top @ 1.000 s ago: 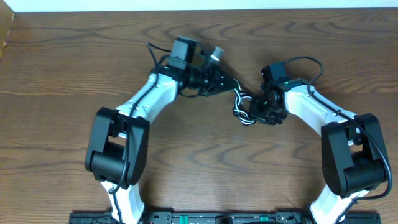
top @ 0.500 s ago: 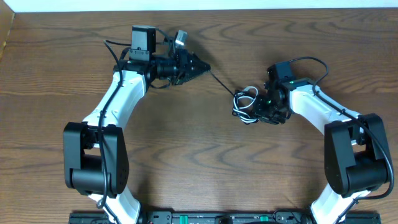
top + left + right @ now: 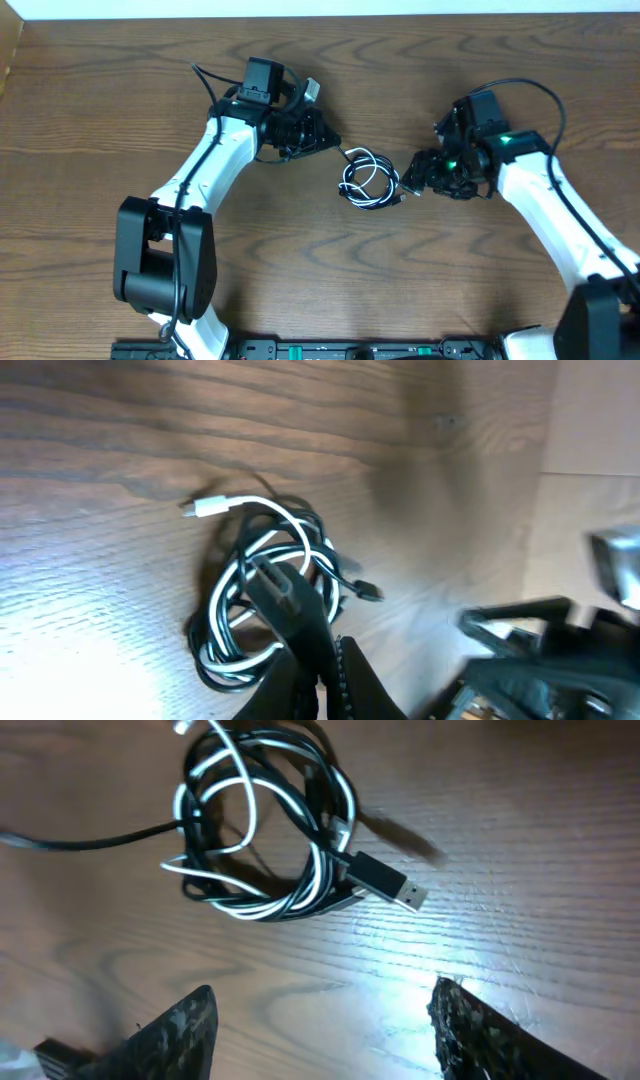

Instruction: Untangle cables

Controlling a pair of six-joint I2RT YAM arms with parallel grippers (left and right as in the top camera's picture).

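**Status of cables [image 3: 368, 180]: coiled together on desk [image 3: 320, 270], one strand held**

Overhead view. The cables lie in one loose tangled coil on the wood-grain desk, roughly midway between the two arms. The left gripper [image 3: 328, 140] sits just up and left of the coil. A strand of the black cable [image 3: 345, 152] runs from the coil straight into its tip. Its jaws are clenched on that strand. The right gripper [image 3: 412, 178] sits just beside the coil's right edge, apart from it. Its jaws are released and nothing is between them.

Left wrist view. The left gripper [image 3: 285, 600] points at the coil, jaws pressed together with no gap showing. The white cable [image 3: 262, 506] loops over and through the black one. Its white plug [image 3: 205, 507] lies free on the desk at the coil's upper left. A small dark plug end [image 3: 366, 591] sticks out at the right of the coil.

Right wrist view. The fingertips [image 3: 175, 1030] of the right gripper [image 3: 320, 1040] stand wide apart at the bottom corners, with bare desk between them. The coil lies beyond them, untouched. A black-bodied USB plug [image 3: 385, 880] with a metal end points out of the coil's right side. One black strand leaves the coil toward the left edge. No legible marking shows on either plug or cable.
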